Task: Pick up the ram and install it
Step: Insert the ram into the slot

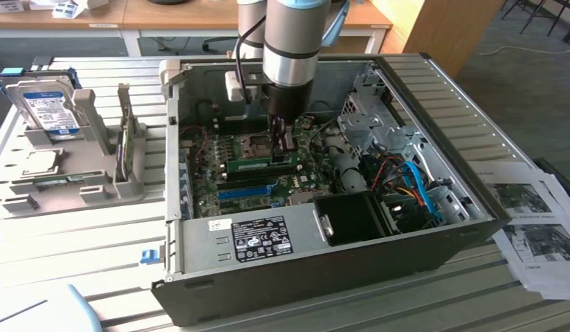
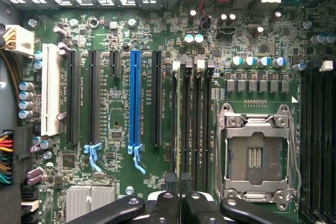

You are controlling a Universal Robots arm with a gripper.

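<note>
Exterior view: the arm reaches down into the open PC case (image 1: pixel 470 131), with the gripper (image 1: pixel 285 146) on the ram (image 1: pixel 257 164). The ram stands on edge in a memory slot on the motherboard (image 2: pixel 118 40), between the CPU socket (image 2: pixel 255 153) and the blue PCIe slot (image 2: pixel 135 98). The gripper meets the ram at the end nearer the case's drive-bay side. Wrist view looks straight down at the board: fingers (image 2: pixel 169 183) are drawn in to a narrow gap, apparently pinched on the ram's top edge. The ram is edge-on there and hard to separate from the black memory slots (image 2: pixel 197 114) alongside. Neither view tells whether it is fully seated, and the contact point is too small to make out in the exterior view. Wrist view adds board detail: a white slot (image 2: pixel 50 90) near one board edge, and the socket's contact field bare. Exterior view adds the surroundings. A hard drive (image 1: pixel 47 107) stands upright in a grey holder (image 1: pixel 91 187) on the exterior view's left of the case. The power supply (image 1: pixel 257 238) runs along the case's near wall. Printed sheets (image 1: pixel 534 221) lie at the table edge on the exterior view's right, cut off by the frame.
</note>
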